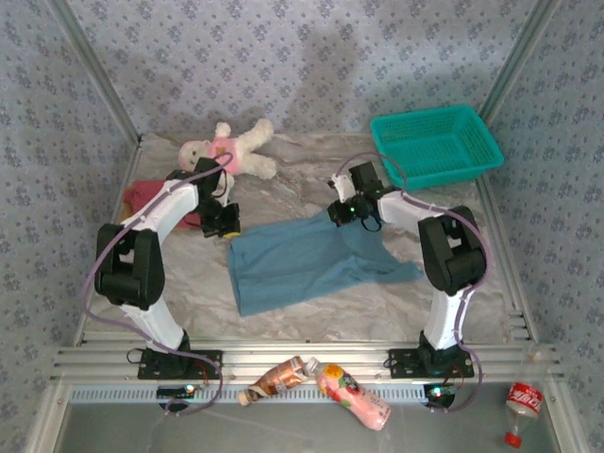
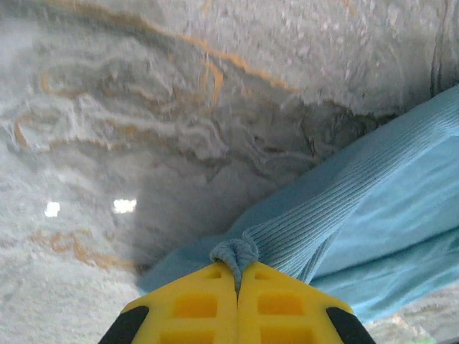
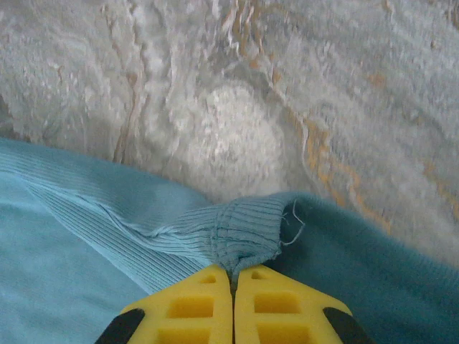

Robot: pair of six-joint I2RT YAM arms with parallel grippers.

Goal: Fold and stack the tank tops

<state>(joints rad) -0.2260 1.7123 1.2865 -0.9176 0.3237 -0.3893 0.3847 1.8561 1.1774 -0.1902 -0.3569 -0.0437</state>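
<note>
as the left jaws and right jaws each pinch a far corner of the dusty blue tank top (image 1: 302, 264), its body lies mid-table, spreading from them toward the near edge of the table (image 1: 311, 160), held edge running left-right.

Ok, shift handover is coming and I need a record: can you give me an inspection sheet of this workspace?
Surface: marbled grey-white sheet.
Job's things: blue tank top spread at centre; red top partly behind the left arm.
Clutter: plush doll and teal basket at the back; three bottles on the front ledge.
Grippers: left tool and right tool shut on the blue top's far edge.
Cables: loops along both arms.
Surroundings: patterned walls.
</note>
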